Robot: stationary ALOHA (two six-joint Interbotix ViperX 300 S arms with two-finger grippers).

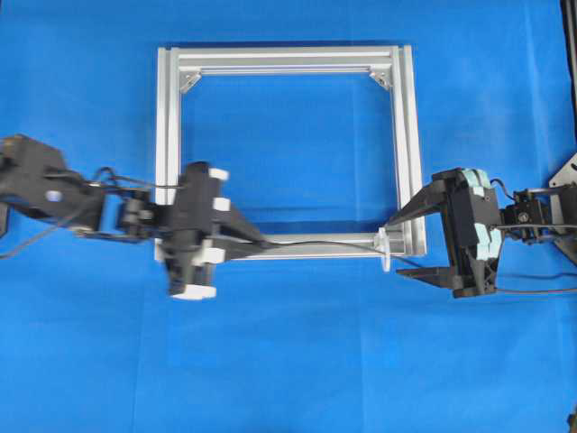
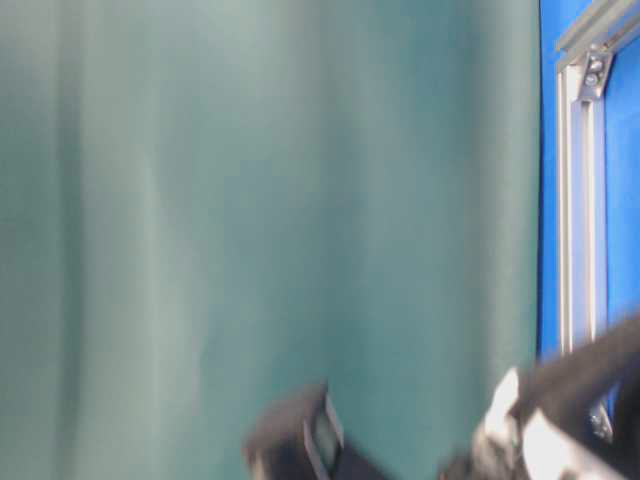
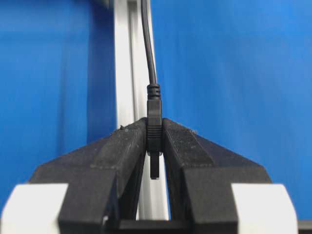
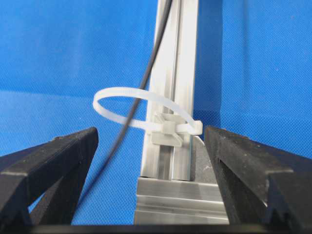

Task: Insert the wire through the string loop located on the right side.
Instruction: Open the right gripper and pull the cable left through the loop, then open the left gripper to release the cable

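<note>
The wire (image 1: 325, 242) is a thin black cable lying along the silver frame's near rail. My left gripper (image 1: 257, 242) is shut on its plug end, and in the left wrist view the plug (image 3: 154, 127) is pinched between the black fingers (image 3: 183, 146) with its tip pointing back at the camera. The string loop (image 4: 163, 127) is a white tie fixed to the rail by the right corner. The wire (image 4: 146, 73) runs through it, behind the upper band and in front of the lower. My right gripper (image 4: 151, 134) is open around that corner (image 1: 397, 245), touching nothing.
The square aluminium frame (image 1: 288, 59) lies flat on the blue cloth, with triangular brackets in its far corners. Past the loop the wire trails off to the right edge (image 1: 541, 290). The table-level view is mostly a teal blur, with a frame rail (image 2: 580, 200) at the right.
</note>
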